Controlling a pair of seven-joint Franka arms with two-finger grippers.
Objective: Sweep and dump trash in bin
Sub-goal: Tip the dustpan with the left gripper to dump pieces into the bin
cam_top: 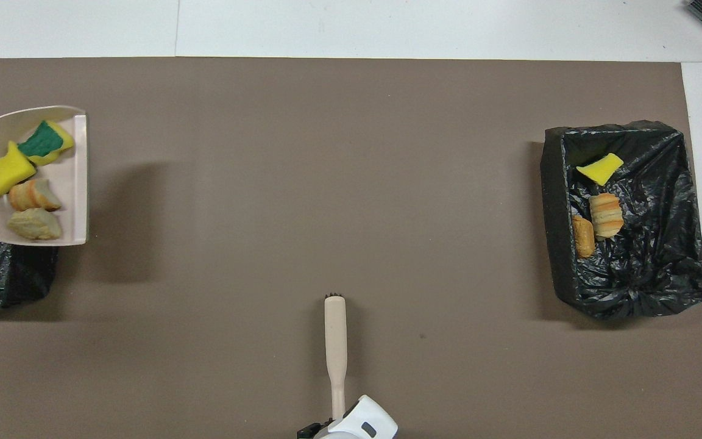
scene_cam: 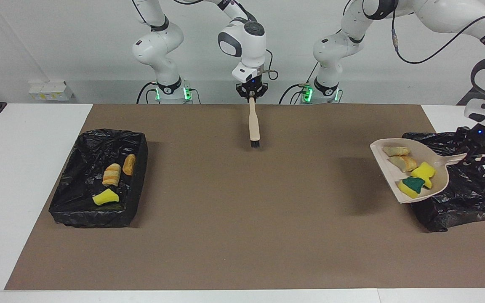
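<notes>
My left gripper [scene_cam: 480, 155] is shut on the handle of the beige dustpan [scene_cam: 389, 177]. It holds the pan in the air over the edge of the black-lined bin [scene_cam: 465, 202] at the left arm's end. In the pan [cam_top: 75, 183] lie four pieces of trash: a green-topped sponge [scene_cam: 413, 184], a yellow sponge [scene_cam: 423, 170] and two bread chunks [scene_cam: 396, 150]. My right gripper [scene_cam: 251, 96] is shut on the beige brush [scene_cam: 254, 124], which hangs bristles down over the mat's middle, close to the robots. The brush also shows in the overhead view [cam_top: 336, 341].
A second black-lined bin [scene_cam: 137, 143] stands at the right arm's end and holds a yellow sponge [scene_cam: 105, 197] and two bread pieces [scene_cam: 112, 174]. A brown mat [scene_cam: 242, 219] covers the table between the bins.
</notes>
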